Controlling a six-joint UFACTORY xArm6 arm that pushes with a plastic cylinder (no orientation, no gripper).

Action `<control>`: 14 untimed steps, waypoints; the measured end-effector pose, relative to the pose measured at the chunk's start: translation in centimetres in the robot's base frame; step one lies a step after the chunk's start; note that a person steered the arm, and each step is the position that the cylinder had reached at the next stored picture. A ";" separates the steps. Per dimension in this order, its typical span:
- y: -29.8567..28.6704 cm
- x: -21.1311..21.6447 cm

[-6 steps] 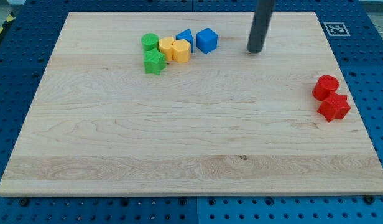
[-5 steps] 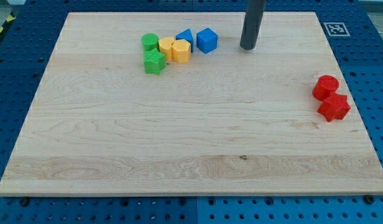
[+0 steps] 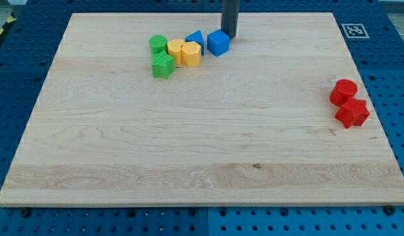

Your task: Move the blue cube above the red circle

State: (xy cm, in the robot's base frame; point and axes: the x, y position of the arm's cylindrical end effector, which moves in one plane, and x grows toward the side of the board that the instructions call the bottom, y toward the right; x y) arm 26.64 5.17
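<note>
The blue cube point(image 3: 218, 43) sits near the view's top, just right of centre, at the right end of a cluster of blocks. My tip point(image 3: 229, 37) stands just right of and slightly above the cube, touching or almost touching its upper right corner. The red circle point(image 3: 343, 91) lies far off at the view's right edge, with a red star block point(image 3: 351, 113) right below it.
Left of the blue cube are a blue triangle point(image 3: 195, 38), two yellow blocks point(image 3: 191, 53) point(image 3: 176, 50), a green circle point(image 3: 158, 44) and a green star point(image 3: 163, 65). All rest on a wooden board point(image 3: 189, 144). A marker tag point(image 3: 354, 30) sits at the top right corner.
My tip has moved left and slightly up along the top of the board, from well right of the blue cube to right beside it. No block has moved.
</note>
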 end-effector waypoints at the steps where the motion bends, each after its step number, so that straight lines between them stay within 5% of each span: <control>1: 0.0 0.0; 4: -5.4 -0.1; 8: -1.5 2.1; 10: -5.1 2.1; 14: 2.7 5.5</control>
State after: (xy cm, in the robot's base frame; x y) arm 32.18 7.87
